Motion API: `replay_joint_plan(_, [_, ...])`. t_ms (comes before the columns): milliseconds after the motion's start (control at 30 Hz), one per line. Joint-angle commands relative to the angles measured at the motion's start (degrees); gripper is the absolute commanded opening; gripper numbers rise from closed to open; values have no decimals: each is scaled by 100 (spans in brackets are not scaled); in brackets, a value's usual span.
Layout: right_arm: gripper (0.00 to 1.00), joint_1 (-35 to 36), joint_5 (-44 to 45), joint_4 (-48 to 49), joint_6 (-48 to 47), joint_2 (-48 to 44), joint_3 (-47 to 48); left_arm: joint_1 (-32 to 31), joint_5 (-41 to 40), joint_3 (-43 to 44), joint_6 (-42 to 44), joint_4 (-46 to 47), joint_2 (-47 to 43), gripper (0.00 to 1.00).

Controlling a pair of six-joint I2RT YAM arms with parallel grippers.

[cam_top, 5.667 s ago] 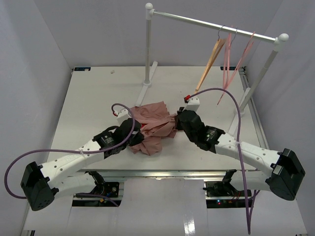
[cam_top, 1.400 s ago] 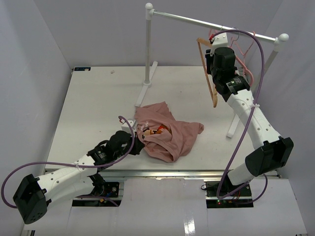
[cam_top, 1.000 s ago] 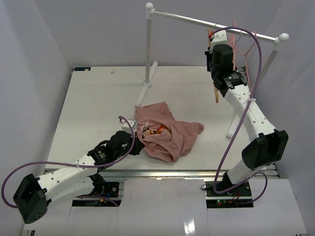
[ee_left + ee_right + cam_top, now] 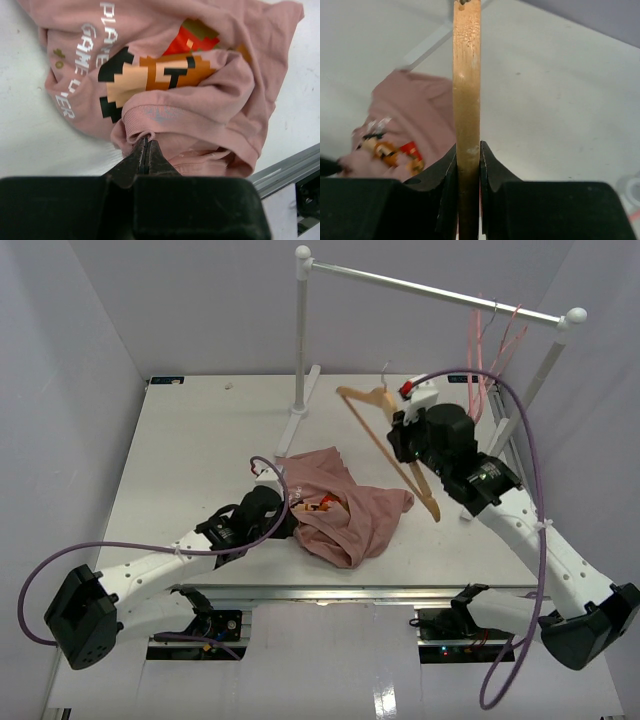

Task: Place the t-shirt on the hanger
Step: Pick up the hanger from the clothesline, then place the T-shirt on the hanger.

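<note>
Fingers (image 4: 445, 172) clamp the hanger (image 4: 466, 75) above the crumpled t-shirt (image 4: 405, 125).

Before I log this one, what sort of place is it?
Probably a robot test cell for clothes handling, not a home: plain pale walls box in a white table, two cabled arms are bolted at its near edge, and a small garment rail with pink wire hangers stands at the back.
</note>
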Motion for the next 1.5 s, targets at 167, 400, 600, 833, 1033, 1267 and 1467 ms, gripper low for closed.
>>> replay_joint_plan(167, [8,1703,660,-648,524,-2047,-1191,597,215,1085,9,-194,518,0])
replay_joint_plan(400, [8,1698,-203,-1118,787,-3372,-1740,822,388,1370,113,-323,618,0])
replay_joint_plan(600, [8,1698,-843,-1327,899,-3741,-1935,822,469,1452,177,-384,568,0])
replay_joint_plan(833, [8,1702,-1379,-1263,897,-3820,-2365,822,505,1486,238,-453,338,0])
replay_joint_plan(1033, [8,1699,-1593,-1063,933,-3911,-2674,822,512,1551,285,-522,353,0])
replay_joint_plan(1267, [8,1698,-1683,-1033,970,-3910,-2750,822,567,1633,319,-532,319,0])
replay_joint_plan(1467, [8,1698,-1658,-1125,1006,-3958,-2688,822,424,1729,359,-743,302,0])
